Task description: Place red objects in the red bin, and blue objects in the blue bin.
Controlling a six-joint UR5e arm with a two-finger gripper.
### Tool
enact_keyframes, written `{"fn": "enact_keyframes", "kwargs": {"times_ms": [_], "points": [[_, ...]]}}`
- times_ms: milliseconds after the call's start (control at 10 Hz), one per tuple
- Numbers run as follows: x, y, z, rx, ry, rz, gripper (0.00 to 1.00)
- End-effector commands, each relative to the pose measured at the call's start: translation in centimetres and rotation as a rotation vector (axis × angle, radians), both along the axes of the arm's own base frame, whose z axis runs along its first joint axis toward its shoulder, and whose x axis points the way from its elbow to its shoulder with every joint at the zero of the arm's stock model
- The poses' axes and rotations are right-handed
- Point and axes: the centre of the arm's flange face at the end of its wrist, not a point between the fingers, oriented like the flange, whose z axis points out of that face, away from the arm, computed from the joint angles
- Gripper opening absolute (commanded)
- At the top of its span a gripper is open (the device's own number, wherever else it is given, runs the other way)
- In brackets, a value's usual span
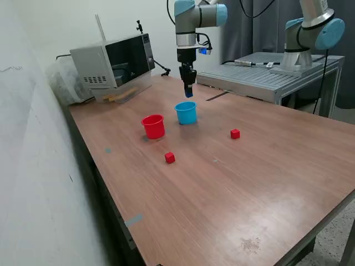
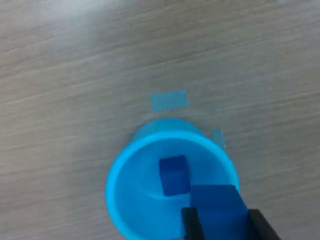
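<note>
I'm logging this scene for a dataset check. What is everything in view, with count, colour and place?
blue cup: 1, light blue, upright on the table, directly under the hand
red cup: 1, red, upright on the table, beside the blue cup on the exterior view's left
red cubes: 2, red, on the table, one in front of the red cup, one off to the exterior view's right
blue cubes: 2, dark blue, one inside the blue cup, one held between the fingers
microwave: 1, white, far end of the table
table: 1, brown wood
second robot arm: 1, grey and blue, background platform
hand: 1, dark, above the blue cup, shut on a blue cube
</note>
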Motion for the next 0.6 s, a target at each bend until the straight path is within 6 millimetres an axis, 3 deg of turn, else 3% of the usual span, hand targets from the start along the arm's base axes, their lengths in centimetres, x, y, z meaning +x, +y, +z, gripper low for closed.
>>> {"fn": "enact_keyframes", "kwargs": {"times_ms": [0,300,500], "points": [[-0.4,0.7,-3.0,-0.014,-0.042,-0.001,0.00],[-1.2,1.4,-4.1,-0.013,-0.037,-0.009,0.00],[-1.7,2.1,-3.8,-0.012,-0.025,-0.016,0.00]]}}
